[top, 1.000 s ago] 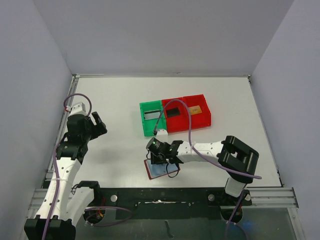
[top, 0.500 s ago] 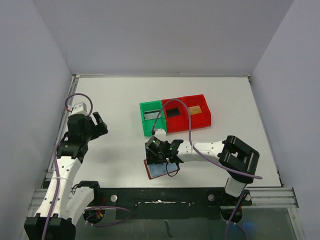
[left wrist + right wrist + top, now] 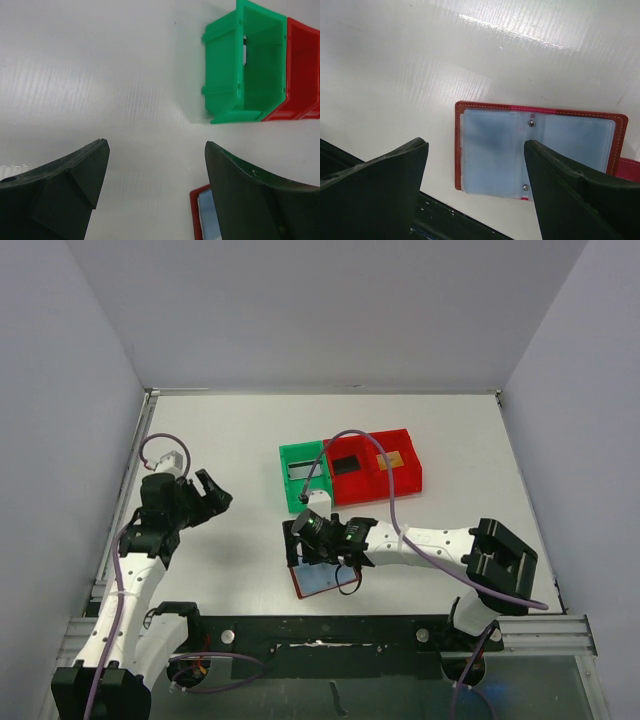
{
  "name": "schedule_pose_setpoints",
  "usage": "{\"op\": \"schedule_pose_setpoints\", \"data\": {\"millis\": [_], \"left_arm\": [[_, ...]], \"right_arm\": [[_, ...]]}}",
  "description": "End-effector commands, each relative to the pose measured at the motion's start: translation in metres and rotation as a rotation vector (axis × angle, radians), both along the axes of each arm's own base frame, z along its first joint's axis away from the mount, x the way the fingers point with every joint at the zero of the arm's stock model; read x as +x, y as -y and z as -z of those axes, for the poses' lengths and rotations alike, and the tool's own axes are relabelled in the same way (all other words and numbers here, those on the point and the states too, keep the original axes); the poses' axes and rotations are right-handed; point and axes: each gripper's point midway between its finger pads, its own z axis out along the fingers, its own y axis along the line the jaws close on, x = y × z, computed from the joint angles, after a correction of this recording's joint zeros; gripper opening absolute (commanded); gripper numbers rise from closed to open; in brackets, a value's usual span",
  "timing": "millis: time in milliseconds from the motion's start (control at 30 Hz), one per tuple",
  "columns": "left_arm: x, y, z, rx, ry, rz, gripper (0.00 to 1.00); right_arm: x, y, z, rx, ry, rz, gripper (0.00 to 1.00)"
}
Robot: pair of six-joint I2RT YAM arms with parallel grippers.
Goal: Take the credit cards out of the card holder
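Card holder (image 3: 325, 580) lies open and flat on the table (image 3: 450, 430), close to the front edge, pale pockets facing up.

Top view: the right gripper (image 3: 312, 552) hovers just above the holder. The left gripper (image 3: 215, 492) hangs well apart to the left, spread and empty. Three credit cards sit in the bins: a silver-grey card (image 3: 302, 469) in the green bin (image 3: 284, 480), and a black card (image 3: 347, 465) and a gold-orange card (image 3: 392, 460) in the red bins (image 3: 375, 492).

Left wrist view: fingers (image 3: 55, 195) stand wide apart over bare table, with one holder corner showing low right.

Right wrist view: fingers (image 3: 580, 195) are spread, with the holder lying between them. The pockets look empty, though a thin card inside cannot be excluded.

Risk: a descent with spread jaws could catch a cover and drag the light holder over the nearby front edge, or fold it shut.
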Motion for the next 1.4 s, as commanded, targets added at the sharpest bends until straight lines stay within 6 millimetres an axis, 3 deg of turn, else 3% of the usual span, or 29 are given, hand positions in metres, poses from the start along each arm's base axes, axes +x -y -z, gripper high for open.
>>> {"op": "schedule_pose_setpoints", "data": {"millis": [0,167,300,433,600,700,800,933,1133,1367], "left_arm": [[-0.006,0.036,0.001,-0.190,-0.016,0.077,0.77],[-0.017,0.039,0.005,-0.213,-0.039,0.041,0.77],[-0.025,0.040,0.010,-0.237,-0.052,0.027,0.77],[-0.029,0.041,0.010,-0.241,-0.056,0.028,0.77],[-0.029,0.045,0.011,-0.272,-0.058,0.032,0.77],[-0.026,0.052,0.000,-0.299,-0.047,0.071,0.77],[-0.022,0.048,-0.005,-0.284,-0.034,0.046,0.77],[-0.024,0.051,-0.007,-0.312,-0.028,0.052,0.77],[-0.032,0.050,0.000,-0.311,-0.040,0.046,0.77],[-0.039,0.059,0.007,-0.350,-0.079,0.084,0.77]], "right_arm": [[-0.006,0.001,0.002,0.000,-0.005,-0.012,0.80],[-0.019,-0.005,0.018,-0.051,-0.030,-0.062,0.81],[-0.026,0.002,0.043,-0.148,-0.081,-0.071,0.79],[-0.030,0.011,0.060,-0.201,-0.112,-0.063,0.72],[-0.032,0.011,0.065,-0.206,-0.131,-0.064,0.60],[-0.027,0.015,0.070,-0.233,-0.132,-0.030,0.56],[-0.027,0.018,0.077,-0.240,-0.146,-0.001,0.53],[-0.027,0.024,0.082,-0.291,-0.143,0.022,0.50],[-0.029,0.026,0.083,-0.192,-0.212,0.087,0.29],[-0.022,0.013,0.061,-0.072,-0.188,0.074,0.33]]}}
